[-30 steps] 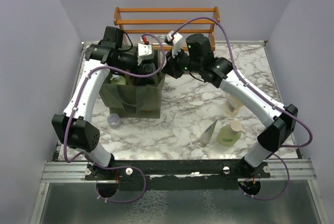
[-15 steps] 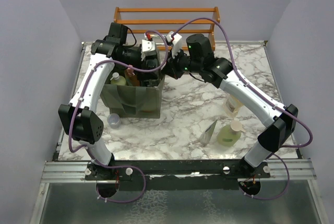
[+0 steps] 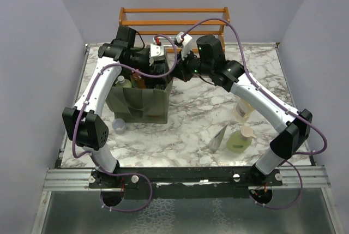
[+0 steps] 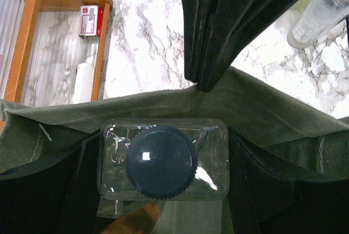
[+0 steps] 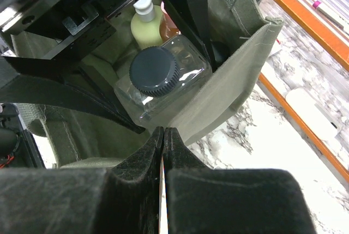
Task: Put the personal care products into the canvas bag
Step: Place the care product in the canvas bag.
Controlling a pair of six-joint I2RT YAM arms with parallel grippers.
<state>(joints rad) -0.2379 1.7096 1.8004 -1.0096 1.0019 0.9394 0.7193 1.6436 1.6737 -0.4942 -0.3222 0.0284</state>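
Observation:
The olive canvas bag (image 3: 139, 106) stands open at the left back of the table. My left gripper (image 3: 148, 70) reaches into its mouth, shut on a clear bottle (image 4: 215, 157) with a black cap (image 5: 154, 70), held upright just inside the right wall. A pale green bottle (image 5: 146, 27) and an amber bottle (image 4: 131, 220) stand deeper in the bag. My right gripper (image 5: 163, 131) is shut, its tips against the outside of the bag's rim (image 5: 234, 81); whether fabric is pinched does not show. A green pump bottle (image 3: 239, 140), a grey pouch (image 3: 220, 137) and a pale bottle (image 3: 244, 111) lie at the right.
The wooden slatted rack (image 3: 174, 18) stands along the back edge, just behind the bag, with small items and a pink marker (image 5: 327, 10) on it. A lavender cup (image 3: 119, 126) sits in front of the bag. Only my left forearm reaches over the bag's mouth.
My left arm has moved only slightly, still holding the clear bottle in the bag's mouth. The right arm has barely moved.

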